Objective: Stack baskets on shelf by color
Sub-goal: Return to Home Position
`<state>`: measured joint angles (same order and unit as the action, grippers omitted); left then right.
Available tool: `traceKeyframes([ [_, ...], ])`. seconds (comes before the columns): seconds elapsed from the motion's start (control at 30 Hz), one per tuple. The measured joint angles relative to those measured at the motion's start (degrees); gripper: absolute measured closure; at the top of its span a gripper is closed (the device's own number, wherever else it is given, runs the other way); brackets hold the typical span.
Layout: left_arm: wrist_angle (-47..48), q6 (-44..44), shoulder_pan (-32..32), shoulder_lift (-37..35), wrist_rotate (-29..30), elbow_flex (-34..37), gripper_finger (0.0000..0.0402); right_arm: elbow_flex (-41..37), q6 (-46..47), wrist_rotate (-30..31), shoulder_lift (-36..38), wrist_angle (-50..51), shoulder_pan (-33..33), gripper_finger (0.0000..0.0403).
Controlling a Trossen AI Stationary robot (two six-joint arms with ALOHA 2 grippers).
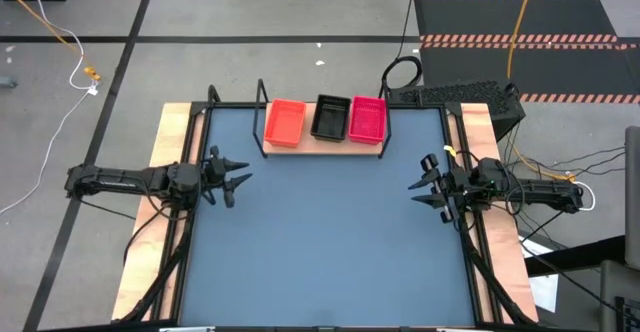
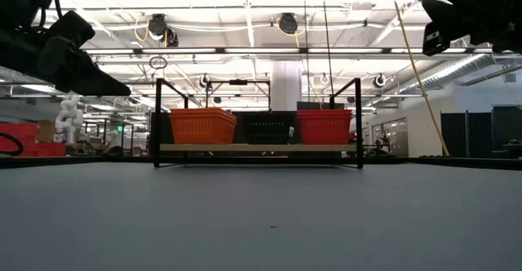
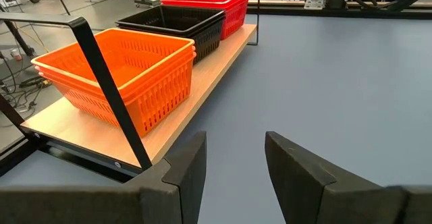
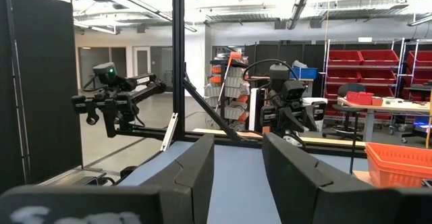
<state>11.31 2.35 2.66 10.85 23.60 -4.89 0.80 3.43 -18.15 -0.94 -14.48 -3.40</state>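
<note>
Our left end effector (image 1: 238, 182), at nine o'clock on the surface (image 1: 320, 252), and our right end effector (image 1: 420, 182), at three o'clock, both stand part open and empty. To go home well, we should pull them back level, well clear of the shelf (image 1: 325, 145) at twelve o'clock. On it we count one orange stack (image 1: 285, 122), one black stack (image 1: 330, 118) and one pink stack (image 1: 368, 118). We cannot surely count the baskets in each.
</note>
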Motion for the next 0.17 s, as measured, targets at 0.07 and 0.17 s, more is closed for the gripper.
traceKeyframes([
  [0.07, 0.02, 0.0, 0.0, 0.0, 0.02, 0.0, 0.025, 0.0, 0.01, 0.0, 0.0, -0.01, 0.0, 0.0282],
  [0.17, 0.01, 0.0, 0.0, 0.0, 0.0, 0.0, 0.025, 0.0, 0.01, 0.0, -0.01, 0.0, 0.0, 0.0282],
])
